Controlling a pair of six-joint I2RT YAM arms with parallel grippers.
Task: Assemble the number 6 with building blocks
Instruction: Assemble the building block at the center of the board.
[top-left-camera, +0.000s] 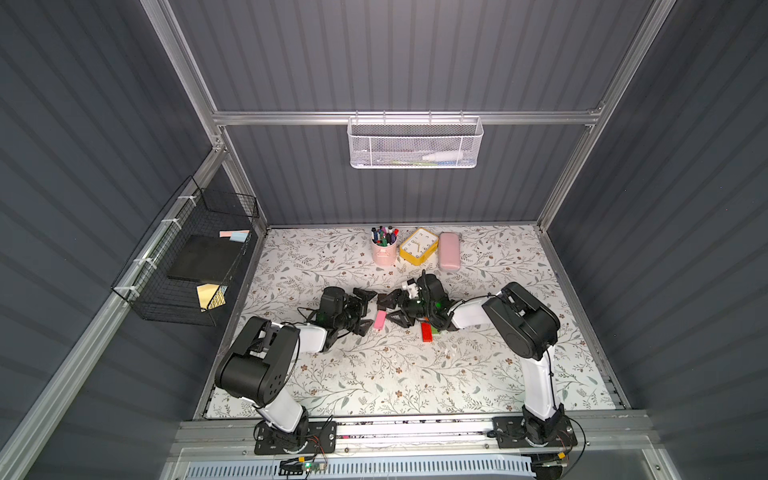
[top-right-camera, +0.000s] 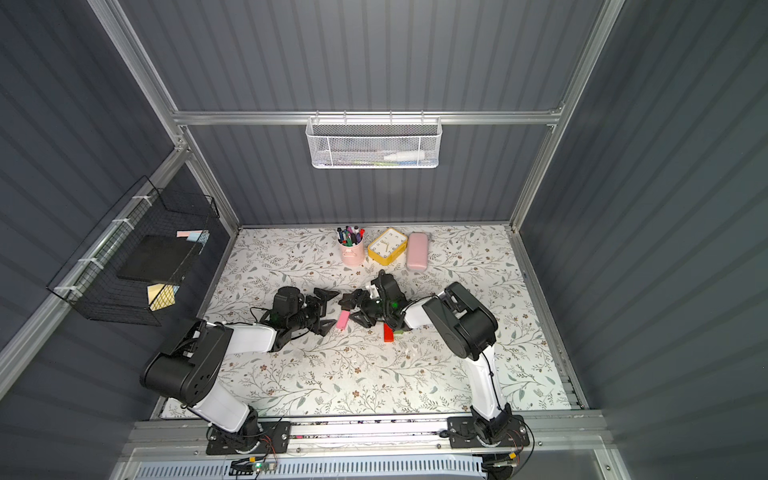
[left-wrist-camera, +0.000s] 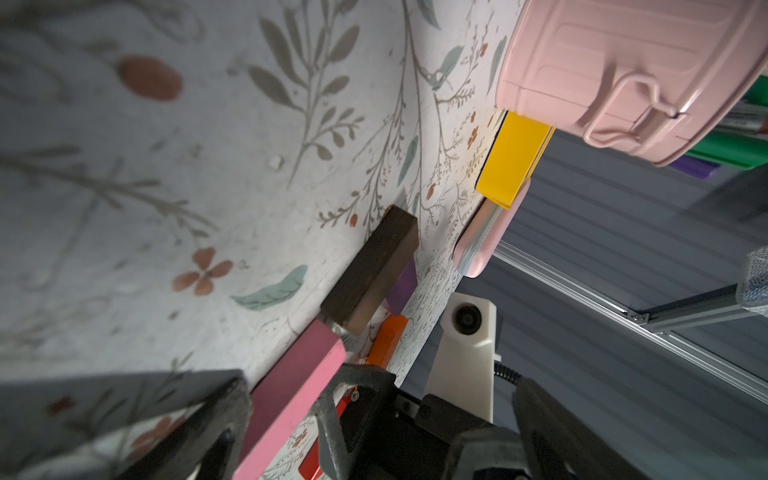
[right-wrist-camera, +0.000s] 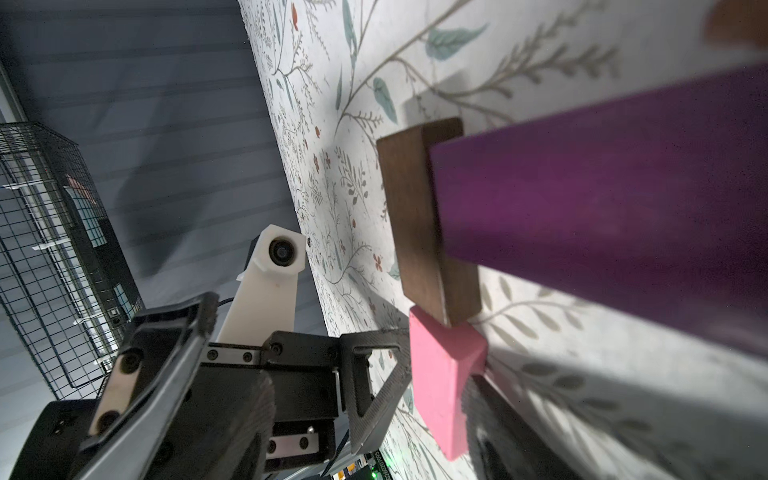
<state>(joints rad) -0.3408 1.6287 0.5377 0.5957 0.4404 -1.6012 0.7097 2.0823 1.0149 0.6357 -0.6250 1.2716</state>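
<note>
Purple block (right-wrist-camera: 602, 199), beside right jaws

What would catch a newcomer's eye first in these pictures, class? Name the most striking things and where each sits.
The left arm and right arm reach inward and nearly meet in the middle, at a cluster of coloured blocks including a pink block and red block. By the back wall sit a pen-filled pink cup, a yellow clock and a pale pink case.

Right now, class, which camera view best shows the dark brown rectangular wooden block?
The left wrist view: the dark brown wooden block lies whole and unobstructed there. In the right wrist view the purple rectangular block covers part of it. Neither top view shows it clearly.
</note>
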